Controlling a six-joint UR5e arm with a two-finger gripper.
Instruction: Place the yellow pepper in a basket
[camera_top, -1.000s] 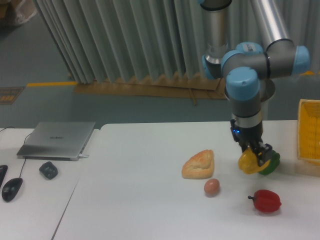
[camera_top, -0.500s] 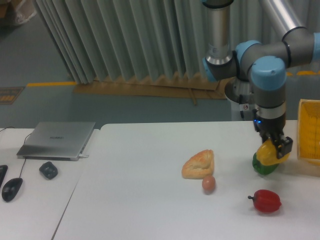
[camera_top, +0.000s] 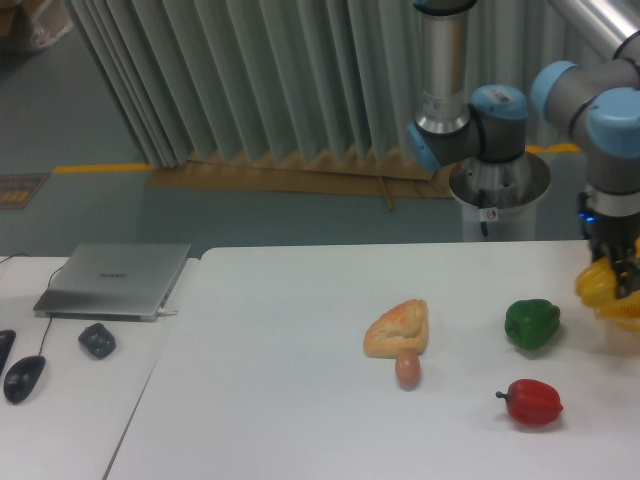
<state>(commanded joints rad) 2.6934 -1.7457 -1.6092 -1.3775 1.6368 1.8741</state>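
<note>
Yellow pepper (camera_top: 596, 283) carried right; three peppers total.

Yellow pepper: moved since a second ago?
Yes. The yellow pepper, held in the gripper, has travelled right, from beside the green pepper to the right frame edge at the basket.

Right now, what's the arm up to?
The UR5e's gripper is at the far right edge of the view, shut on the yellow pepper and holding it above the table, right in front of the yellow basket, which is mostly out of frame. The pepper is not in the basket yet. On the table sit a green pepper, a red pepper, a bread roll and an egg.
</note>
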